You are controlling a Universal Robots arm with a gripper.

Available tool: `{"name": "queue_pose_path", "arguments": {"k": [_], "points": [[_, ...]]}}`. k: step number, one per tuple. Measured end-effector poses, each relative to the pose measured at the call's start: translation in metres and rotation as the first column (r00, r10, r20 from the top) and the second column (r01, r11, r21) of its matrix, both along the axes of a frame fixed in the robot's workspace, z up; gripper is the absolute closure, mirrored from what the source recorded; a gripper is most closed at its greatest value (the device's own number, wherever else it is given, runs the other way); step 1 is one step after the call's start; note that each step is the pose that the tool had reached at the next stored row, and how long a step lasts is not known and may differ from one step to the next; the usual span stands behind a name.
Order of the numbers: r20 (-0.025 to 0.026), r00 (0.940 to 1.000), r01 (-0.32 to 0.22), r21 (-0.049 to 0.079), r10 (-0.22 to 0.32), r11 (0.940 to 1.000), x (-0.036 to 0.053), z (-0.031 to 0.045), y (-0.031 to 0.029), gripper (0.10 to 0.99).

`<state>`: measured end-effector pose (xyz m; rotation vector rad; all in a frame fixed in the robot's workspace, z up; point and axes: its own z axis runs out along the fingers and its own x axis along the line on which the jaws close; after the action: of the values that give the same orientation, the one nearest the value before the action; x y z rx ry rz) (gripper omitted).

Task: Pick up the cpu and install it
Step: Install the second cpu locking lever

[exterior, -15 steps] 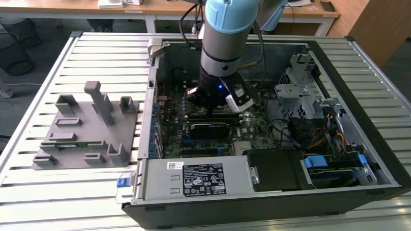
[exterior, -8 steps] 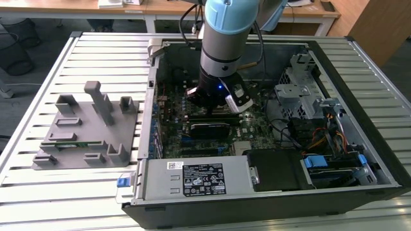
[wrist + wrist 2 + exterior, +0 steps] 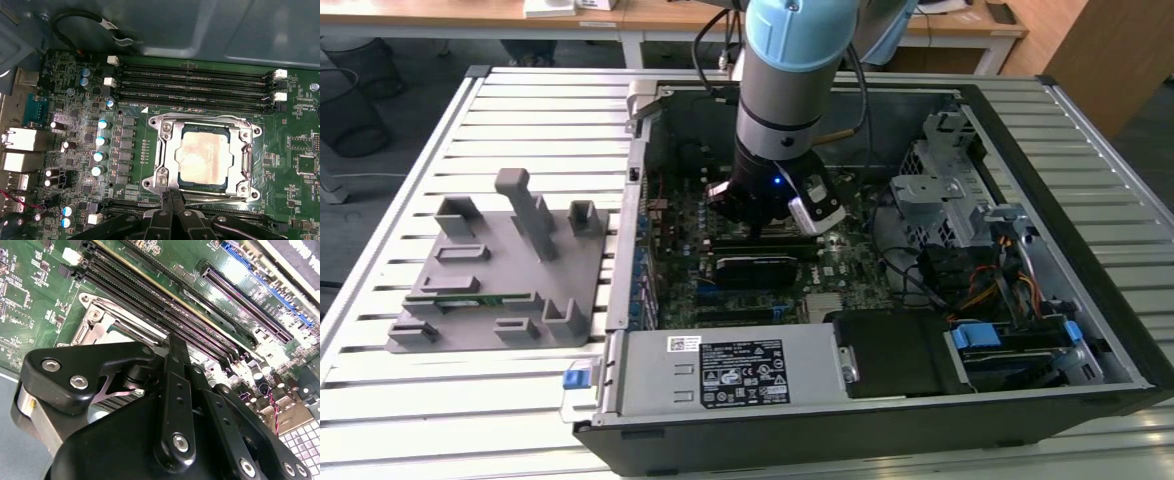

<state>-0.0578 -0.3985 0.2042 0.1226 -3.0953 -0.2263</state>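
A slatted metal table (image 3: 400, 400) carries a grey fixture (image 3: 500, 275) and an open computer case (image 3: 1067, 230).

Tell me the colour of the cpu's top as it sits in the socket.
Pale silver-white, with a darker thin rim; the cpu shows best in the first wrist view.

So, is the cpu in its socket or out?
In: the cpu lies flat inside the metal socket frame on the motherboard.

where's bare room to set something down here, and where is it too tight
Free: the slatted table past the gray fixture, toward the exterior view's left, and the strip along the computer case on its right. Crowded: inside the case, where the end effector hangs beside the cpu in its socket.
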Motion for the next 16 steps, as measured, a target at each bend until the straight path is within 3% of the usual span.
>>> {"name": "queue_pose_path", "arguments": {"k": [16], "points": [[0.0, 1.0, 0.0, 0.005, 0.0, 1.0, 0.0, 0.0, 0.0, 0.98]]}}
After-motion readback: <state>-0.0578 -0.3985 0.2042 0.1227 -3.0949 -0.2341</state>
